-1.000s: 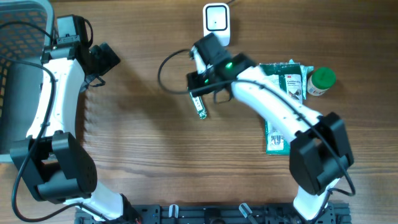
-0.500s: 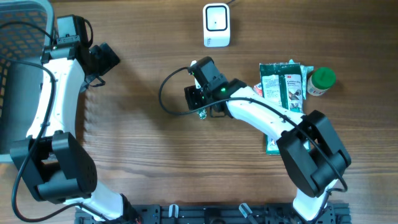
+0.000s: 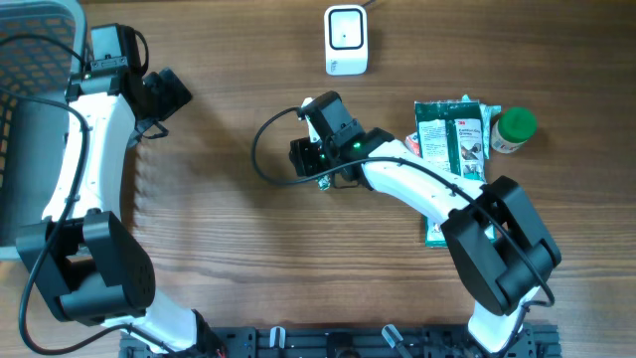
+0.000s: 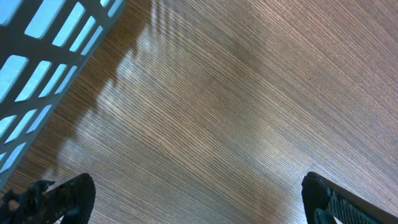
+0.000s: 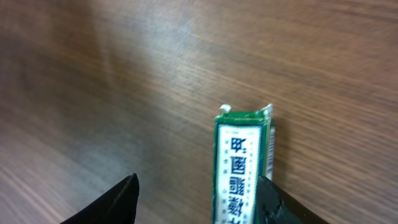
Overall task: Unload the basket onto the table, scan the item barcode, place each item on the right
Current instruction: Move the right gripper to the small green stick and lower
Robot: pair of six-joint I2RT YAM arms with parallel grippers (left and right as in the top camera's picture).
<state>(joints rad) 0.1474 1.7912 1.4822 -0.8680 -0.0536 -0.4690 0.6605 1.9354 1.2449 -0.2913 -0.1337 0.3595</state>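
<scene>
I see the slim green packet (image 5: 242,165) lying flat at six o'clock from the scanner (image 3: 346,40), loose between my right gripper's (image 5: 198,190) parted jaws, probably light, thin and slippery, so I'd pinch its long edges; the left gripper (image 4: 196,198) gapes empty.

matt wood-grain table (image 3: 219,249), glossy packet (image 5: 241,168)

Right wrist: green packet (image 5: 242,167) cut off at btm edge, print blurred. Overhead: pkt mostly hidden under right gripper (image 3: 314,165).
</scene>
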